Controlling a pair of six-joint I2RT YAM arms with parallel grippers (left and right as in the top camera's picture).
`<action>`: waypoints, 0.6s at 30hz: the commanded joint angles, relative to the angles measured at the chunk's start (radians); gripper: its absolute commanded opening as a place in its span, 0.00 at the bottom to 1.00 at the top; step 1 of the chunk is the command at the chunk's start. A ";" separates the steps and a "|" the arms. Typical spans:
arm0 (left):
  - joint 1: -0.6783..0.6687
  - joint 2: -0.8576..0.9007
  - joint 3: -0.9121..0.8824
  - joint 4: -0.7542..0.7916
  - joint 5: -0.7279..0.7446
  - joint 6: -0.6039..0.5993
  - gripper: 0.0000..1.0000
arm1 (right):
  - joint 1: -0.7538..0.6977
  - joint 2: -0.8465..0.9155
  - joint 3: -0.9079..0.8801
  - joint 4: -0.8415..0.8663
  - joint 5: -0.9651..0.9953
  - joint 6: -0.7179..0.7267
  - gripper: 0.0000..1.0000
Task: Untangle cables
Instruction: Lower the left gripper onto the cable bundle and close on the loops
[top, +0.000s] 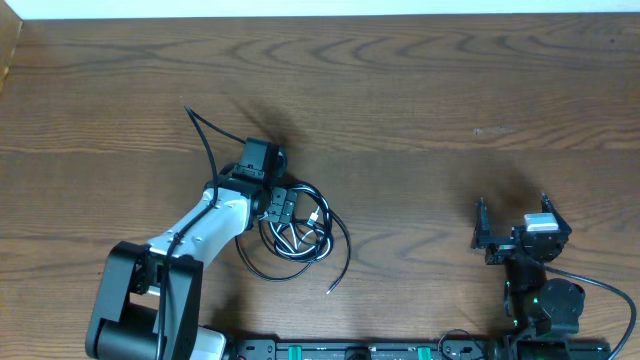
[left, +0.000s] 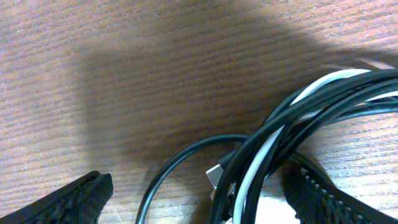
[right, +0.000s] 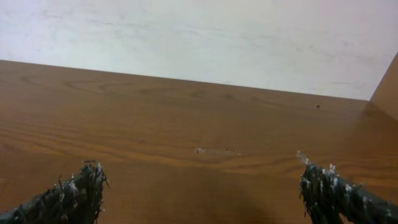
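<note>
The cables (left: 298, 115), black cords and one white in tangled loops, lie left of centre beneath our left gripper (top: 283, 205), its jaws spread. Our right gripper (top: 513, 215), also spread, sits well apart; open table (top: 420, 90) stretches to the far edge.

Soft, even light; a broad shadow darkens the table (left: 124, 93), and the near cables (left: 267, 146) seem blurred.

This looks like a robotics lab or test station. A wood-grain bench (top: 420, 90) stands against a plain white wall (right: 186, 37), and a left arm (top: 190, 235) and a right arm (top: 535, 290) are mounted on a black rail (top: 350, 350) along the near edge.
</note>
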 joint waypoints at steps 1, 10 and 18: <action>-0.001 0.048 -0.019 -0.014 0.009 0.050 0.95 | 0.008 -0.002 -0.001 -0.003 -0.006 -0.010 0.99; -0.001 0.048 -0.019 -0.018 0.009 0.050 0.80 | 0.008 -0.002 -0.001 -0.003 -0.006 -0.010 0.99; -0.001 0.048 -0.019 -0.026 0.009 0.050 0.47 | 0.008 -0.002 -0.001 -0.003 -0.006 -0.010 0.99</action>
